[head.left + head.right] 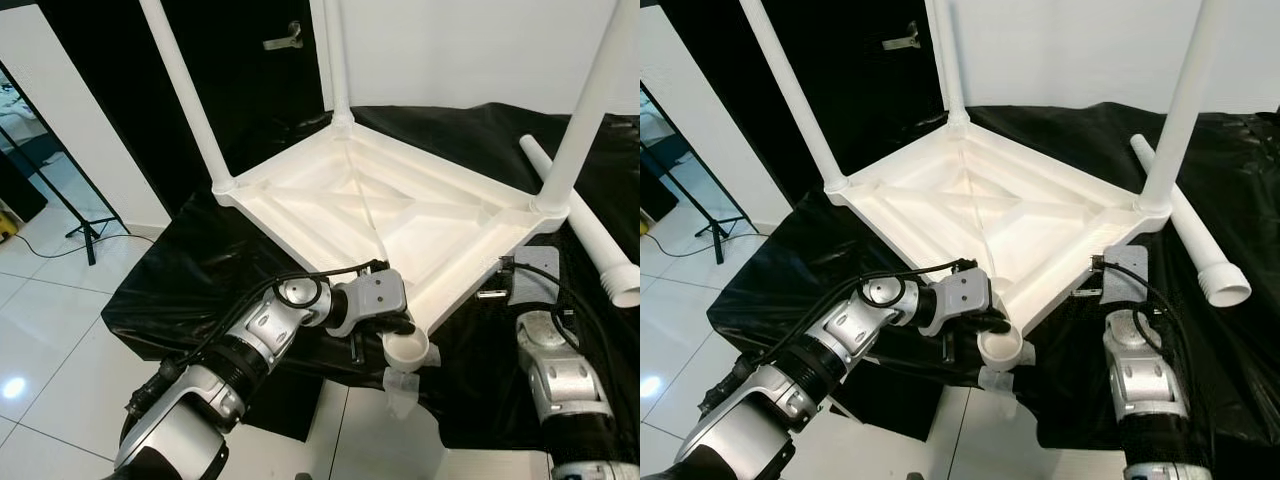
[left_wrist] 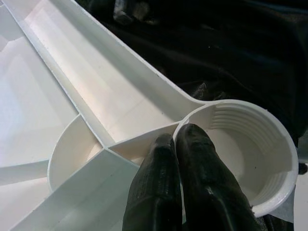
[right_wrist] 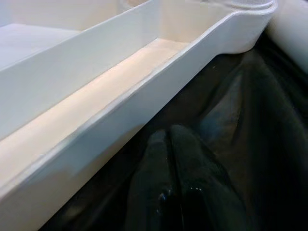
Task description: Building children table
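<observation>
A white plastic table (image 1: 380,215) lies upside down on a black cloth (image 1: 190,270). Three white legs (image 1: 185,90) stand up from its far, left and right corners. A fourth leg (image 1: 585,215) lies loose on the cloth to the right. The near corner's threaded socket (image 2: 260,159) holds nothing. My left gripper (image 2: 175,139) is shut on the socket's wall, one finger inside the socket and the other outside it. My right gripper (image 3: 169,134) is shut too and lies low over the cloth, just outside the table's near right side wall (image 3: 120,110).
The cloth-covered stand ends just below the near corner, with white tiled floor (image 1: 50,330) beyond it. A black tripod stand (image 1: 85,225) is on the floor at the left. A dark door with a handle (image 1: 283,40) is behind the table.
</observation>
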`<state>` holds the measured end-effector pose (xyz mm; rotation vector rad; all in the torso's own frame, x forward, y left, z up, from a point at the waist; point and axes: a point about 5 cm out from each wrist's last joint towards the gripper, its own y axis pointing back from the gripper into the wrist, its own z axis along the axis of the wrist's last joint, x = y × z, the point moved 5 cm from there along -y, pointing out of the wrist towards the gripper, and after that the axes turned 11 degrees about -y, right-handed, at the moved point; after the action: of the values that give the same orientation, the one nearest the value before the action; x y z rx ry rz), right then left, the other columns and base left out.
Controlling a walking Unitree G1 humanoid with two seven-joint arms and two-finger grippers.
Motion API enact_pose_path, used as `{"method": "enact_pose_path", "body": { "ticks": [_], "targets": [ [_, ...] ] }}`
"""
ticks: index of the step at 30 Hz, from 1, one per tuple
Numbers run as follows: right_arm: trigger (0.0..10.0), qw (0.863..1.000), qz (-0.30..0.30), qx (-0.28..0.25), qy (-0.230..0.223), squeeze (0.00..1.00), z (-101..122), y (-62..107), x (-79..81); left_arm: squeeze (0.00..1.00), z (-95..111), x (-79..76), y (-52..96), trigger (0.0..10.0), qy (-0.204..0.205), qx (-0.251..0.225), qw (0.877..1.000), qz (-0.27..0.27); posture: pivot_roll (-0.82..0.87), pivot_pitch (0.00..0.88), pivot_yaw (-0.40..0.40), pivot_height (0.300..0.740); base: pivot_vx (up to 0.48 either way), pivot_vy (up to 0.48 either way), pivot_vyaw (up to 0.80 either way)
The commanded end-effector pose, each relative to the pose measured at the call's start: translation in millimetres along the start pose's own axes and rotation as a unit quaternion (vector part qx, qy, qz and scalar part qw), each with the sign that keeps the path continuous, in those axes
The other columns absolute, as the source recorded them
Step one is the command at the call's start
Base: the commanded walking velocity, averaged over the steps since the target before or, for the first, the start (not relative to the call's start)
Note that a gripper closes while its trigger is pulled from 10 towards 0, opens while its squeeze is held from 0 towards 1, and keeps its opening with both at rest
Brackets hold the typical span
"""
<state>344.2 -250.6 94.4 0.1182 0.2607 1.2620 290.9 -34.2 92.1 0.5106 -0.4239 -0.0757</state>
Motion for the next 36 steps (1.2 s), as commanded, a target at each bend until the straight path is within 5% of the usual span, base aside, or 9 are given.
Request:
{"method": "enact_pose_path", "body": {
  "ticks": [1,12,21,33,36],
  "targets": [
    [10.0,1.0,-0.003,0.013,-0.008,0.0,-6,-4.2,-3.0,0.0,-33,-32.1,-11.0,10.0,0.061,0.055,0.996,-0.042,0.05,0.0,0.087,0.74,0.0,0.0,0.0],
    [10.0,0.998,0.04,-0.022,0.034,0.0,14,-20.7,7.9,0.0,-34,-42.3,-12.5,10.0,0.066,0.053,0.995,-0.053,0.07,0.0,0.076,0.74,0.0,0.0,0.0],
    [10.0,0.989,0.127,-0.037,0.069,0.0,17,-24.1,37.0,0.0,-31,-46.0,-16.5,10.0,0.072,0.048,0.995,-0.056,0.07,0.0,0.07,0.74,0.0,0.0,0.0],
    [10.0,0.984,0.128,-0.063,0.104,0.0,37,-44.5,29.0,0.0,-24,-46.8,-23.6,10.0,0.076,0.03,0.995,-0.056,0.08,0.0,0.07,0.74,0.0,0.0,0.0],
    [10.0,0.987,0.108,-0.062,0.101,0.0,35,-41.8,26.5,0.0,-17,-33.6,-22.4,10.0,0.072,0.008,0.997,-0.021,0.08,0.0,0.067,0.74,0.0,0.0,0.0]
  ]
}}
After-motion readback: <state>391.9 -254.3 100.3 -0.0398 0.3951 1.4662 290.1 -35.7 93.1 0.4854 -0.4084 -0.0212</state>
